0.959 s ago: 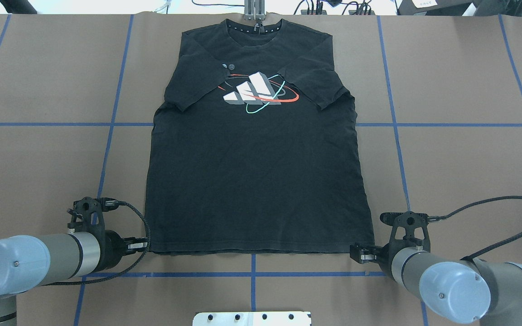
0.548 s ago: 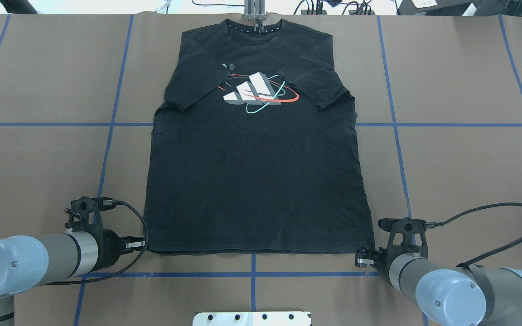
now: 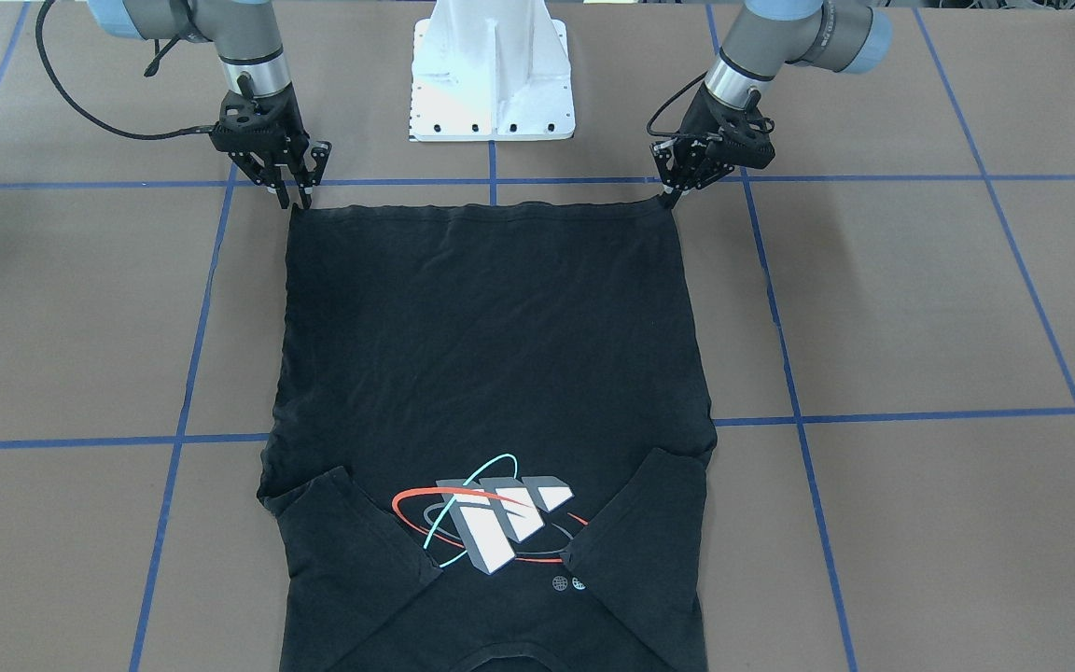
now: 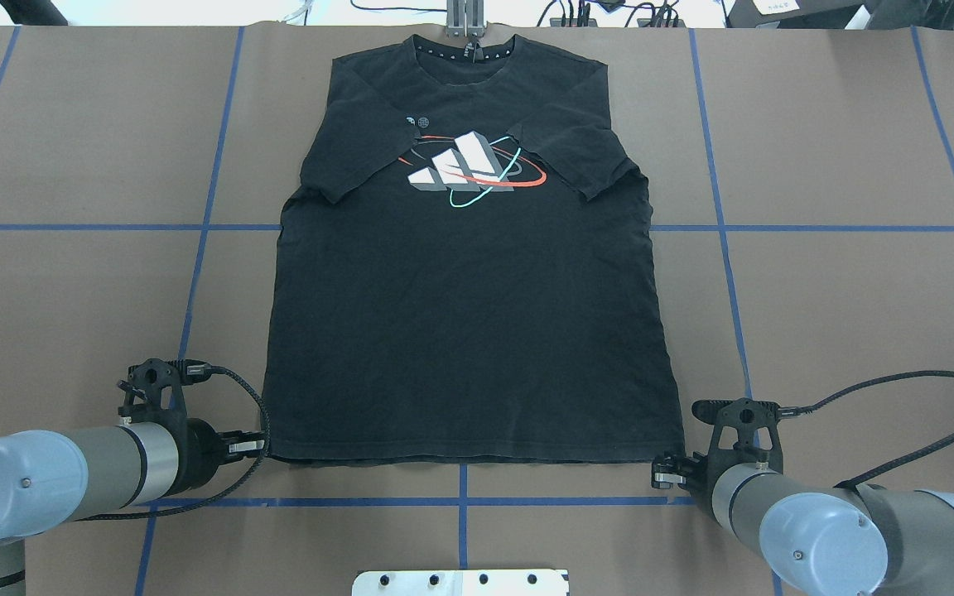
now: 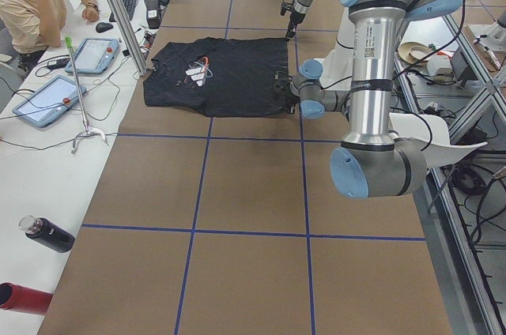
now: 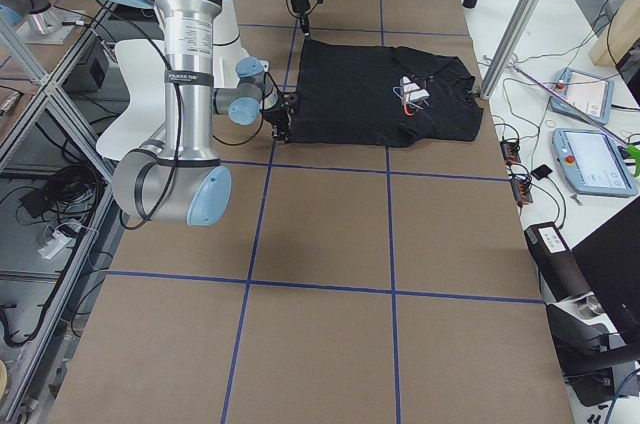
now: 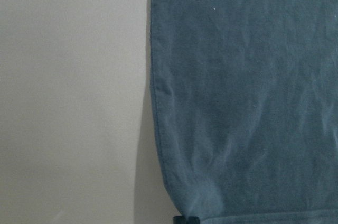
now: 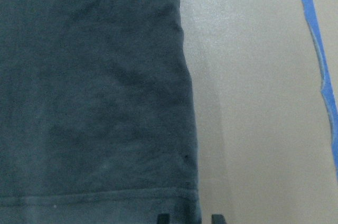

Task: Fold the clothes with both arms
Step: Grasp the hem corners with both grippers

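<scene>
In the overhead view, the right gripper is closing beside the hem corner of the T-shirt. Its cable loop has been lowered toward 6 o'clock. The left gripper has been drawn marginally toward 9 o'clock.

Surroundings: a taped table and a cluttered side desk.
A brown paper-covered table carries a grid of blue tape lines. In the left side view, a seated person in a beige shirt is at a white desk holding a light-blue-cased tablet, a second such tablet, a black bottle and a red bottle.
</scene>
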Robot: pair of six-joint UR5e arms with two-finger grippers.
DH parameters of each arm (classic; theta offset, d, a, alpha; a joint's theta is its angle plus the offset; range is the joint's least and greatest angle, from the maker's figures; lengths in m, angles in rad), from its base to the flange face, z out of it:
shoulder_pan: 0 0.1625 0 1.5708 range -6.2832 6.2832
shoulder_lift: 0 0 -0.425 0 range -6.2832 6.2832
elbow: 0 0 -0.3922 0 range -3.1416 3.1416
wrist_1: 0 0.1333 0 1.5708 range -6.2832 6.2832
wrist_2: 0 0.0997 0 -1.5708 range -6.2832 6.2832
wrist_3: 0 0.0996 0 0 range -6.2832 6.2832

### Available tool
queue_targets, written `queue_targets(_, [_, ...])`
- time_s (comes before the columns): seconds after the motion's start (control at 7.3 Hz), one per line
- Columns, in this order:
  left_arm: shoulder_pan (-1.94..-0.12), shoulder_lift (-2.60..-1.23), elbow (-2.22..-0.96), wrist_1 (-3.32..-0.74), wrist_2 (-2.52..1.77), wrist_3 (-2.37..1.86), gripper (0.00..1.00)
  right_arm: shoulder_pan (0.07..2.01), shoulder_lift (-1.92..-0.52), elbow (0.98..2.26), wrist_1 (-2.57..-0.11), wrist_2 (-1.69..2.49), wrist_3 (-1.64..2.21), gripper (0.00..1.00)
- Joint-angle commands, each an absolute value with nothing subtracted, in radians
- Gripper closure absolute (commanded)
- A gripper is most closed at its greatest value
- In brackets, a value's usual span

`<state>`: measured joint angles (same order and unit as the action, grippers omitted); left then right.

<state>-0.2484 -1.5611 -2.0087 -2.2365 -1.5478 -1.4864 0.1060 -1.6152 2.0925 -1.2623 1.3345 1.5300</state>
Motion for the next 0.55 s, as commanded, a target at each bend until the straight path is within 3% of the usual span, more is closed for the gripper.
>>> queue_targets(0.0, [-0.249, -1.56, -2.008, -2.237, -1.548, -1.486, 1.0, 0.107, -1.615, 2.091, -1.262, 1.335, 1.523, 0.78])
queue_targets(0.41, [-0.25, -1.559, -2.008, -2.237, -1.549, -1.486, 1.0, 0.114, -1.618, 2.091, -1.262, 1.333, 1.519, 0.81])
